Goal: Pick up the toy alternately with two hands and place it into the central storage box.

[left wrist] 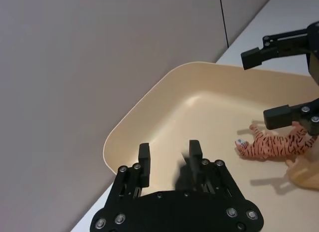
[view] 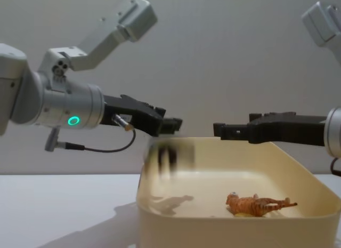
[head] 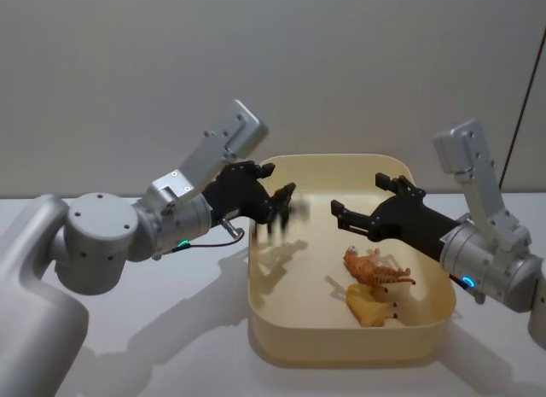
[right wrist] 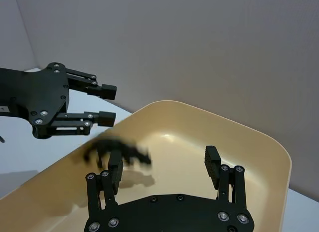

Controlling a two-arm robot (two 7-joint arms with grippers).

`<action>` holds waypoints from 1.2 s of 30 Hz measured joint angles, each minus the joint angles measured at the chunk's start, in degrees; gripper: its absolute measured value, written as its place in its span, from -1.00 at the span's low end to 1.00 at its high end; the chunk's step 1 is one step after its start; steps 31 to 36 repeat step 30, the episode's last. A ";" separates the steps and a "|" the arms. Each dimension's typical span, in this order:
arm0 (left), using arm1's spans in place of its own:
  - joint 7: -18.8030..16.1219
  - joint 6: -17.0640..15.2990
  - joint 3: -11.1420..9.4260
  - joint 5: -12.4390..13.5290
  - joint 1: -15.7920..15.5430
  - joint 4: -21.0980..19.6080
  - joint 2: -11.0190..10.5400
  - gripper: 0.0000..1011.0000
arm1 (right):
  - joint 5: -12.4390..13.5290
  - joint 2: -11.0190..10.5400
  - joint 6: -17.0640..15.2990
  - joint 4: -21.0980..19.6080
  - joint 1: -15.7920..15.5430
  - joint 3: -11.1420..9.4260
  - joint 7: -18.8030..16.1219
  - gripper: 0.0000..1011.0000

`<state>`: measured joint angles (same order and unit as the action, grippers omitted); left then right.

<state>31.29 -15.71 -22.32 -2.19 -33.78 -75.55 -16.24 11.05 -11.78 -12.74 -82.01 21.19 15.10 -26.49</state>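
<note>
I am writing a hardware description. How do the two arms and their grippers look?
Both arms are thick silver-grey cylinders with angular pale grey housings on top. The left arm has a green ring light and a thin black cable; the right arm shows a blue light. The left gripper and right gripper are flat, black and two-fingered, with silver screws.

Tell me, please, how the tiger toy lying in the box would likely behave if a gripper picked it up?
The tiger keeps its legs and tail sticking out while lying on its side, so it is probably stiff. It looks small beside the box, so likely light. Its thin legs and smooth-looking surface may let it twist or slip between flat fingers.
</note>
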 joint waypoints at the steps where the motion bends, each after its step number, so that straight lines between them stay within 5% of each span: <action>1: 0.79 0.33 -0.24 1.56 -0.53 0.66 0.19 -0.08 | 0.00 0.00 0.00 0.00 0.00 0.00 0.00 0.98; 10: 3.59 2.39 -1.41 7.80 -3.29 4.46 1.31 0.52 | 0.00 0.00 0.00 0.00 0.00 0.00 0.00 0.98; 18: 4.76 3.33 -1.91 10.44 -4.44 6.15 1.79 0.93 | 0.00 0.00 0.00 0.00 0.00 0.00 0.00 0.98; 36: 5.61 4.03 -2.29 12.42 -5.33 7.38 2.14 0.98 | 0.00 0.00 0.00 0.00 0.00 0.00 0.00 0.98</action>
